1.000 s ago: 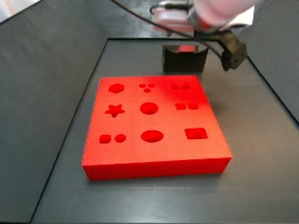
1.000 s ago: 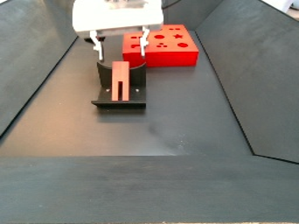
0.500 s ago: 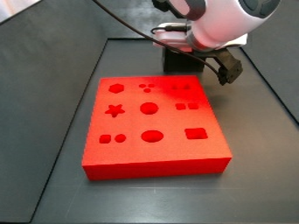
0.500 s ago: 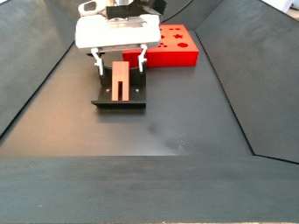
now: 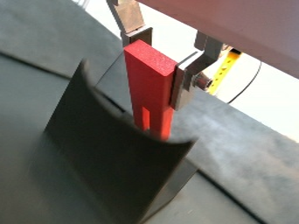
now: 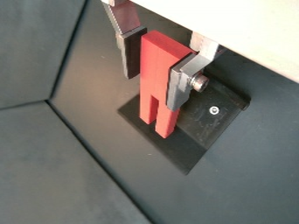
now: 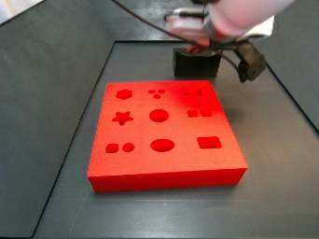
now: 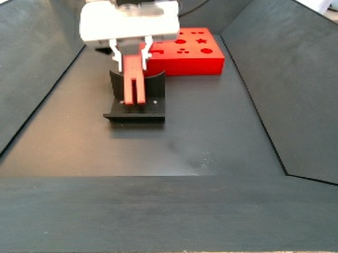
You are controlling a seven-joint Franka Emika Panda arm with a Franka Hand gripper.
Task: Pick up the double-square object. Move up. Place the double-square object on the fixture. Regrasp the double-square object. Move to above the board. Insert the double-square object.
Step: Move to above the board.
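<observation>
The double-square object [image 8: 134, 81] hung in the gripper, a long red block whose lower end was lifted off the fixture's base plate, as both wrist views showed [image 5: 151, 87] [image 6: 160, 86]. The gripper [image 8: 133, 61] stood directly over the fixture with its two silver fingers down on either side of the block's upper part; in a wrist view one finger [image 6: 187, 77] lay flat against the block's side face and the other [image 6: 121, 39] against the opposite face, so the jaws were closed around the block. In the wrist view [image 5: 152, 61] the gripper's plates flanked the block's top edge closely, with almost no gap left. The fixture [image 5: 122, 153] showed a curved dark front wall, and the block's notched lower end reached down behind it. The board [image 7: 165, 131] lay flat on the dark floor [image 7: 75, 140], its long sides running toward the fixture [image 7: 196, 63], which stood just beyond the board's far short edge, near the far wall of the floor. Open floor lay along the board's left side and in front of its near short edge; in the side view from the fixture's end, a wide bare stretch of floor [image 8: 199, 148] spread before the fixture's base plate, with the sloping side walls well apart from it.
</observation>
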